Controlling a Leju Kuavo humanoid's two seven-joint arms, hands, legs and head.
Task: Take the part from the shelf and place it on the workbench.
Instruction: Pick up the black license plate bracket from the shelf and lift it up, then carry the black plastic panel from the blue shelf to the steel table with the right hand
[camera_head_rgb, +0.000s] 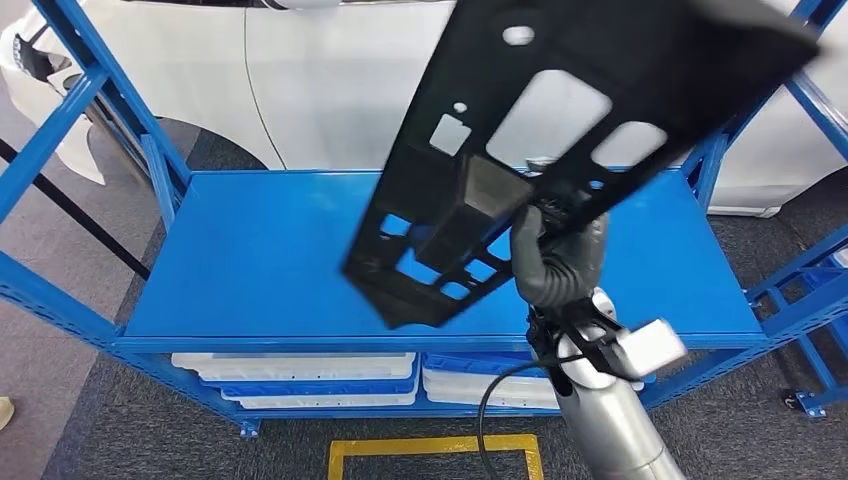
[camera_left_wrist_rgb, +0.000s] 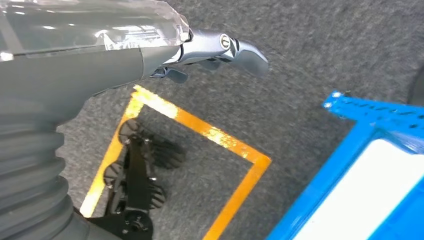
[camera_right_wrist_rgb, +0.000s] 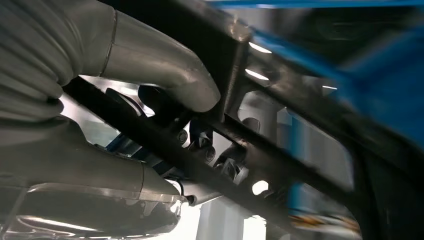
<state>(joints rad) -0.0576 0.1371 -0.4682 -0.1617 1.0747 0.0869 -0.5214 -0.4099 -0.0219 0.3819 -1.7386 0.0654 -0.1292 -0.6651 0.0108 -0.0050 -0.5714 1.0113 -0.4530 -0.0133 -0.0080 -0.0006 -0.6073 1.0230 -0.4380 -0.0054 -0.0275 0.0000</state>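
Black part (camera_head_rgb: 560, 150) gripped by right hand (camera_head_rgb: 558, 262) — fingers curled round its rib; long axis tilted above shelf (camera_head_rgb: 250, 260); left hand (camera_left_wrist_rgb: 215, 50) empty, fingers loosely together.

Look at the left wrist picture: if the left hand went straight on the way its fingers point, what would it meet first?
Probably the grey carpet floor. The left hand points past the yellow floor marking, toward the blue shelf's side; depth is unclear.
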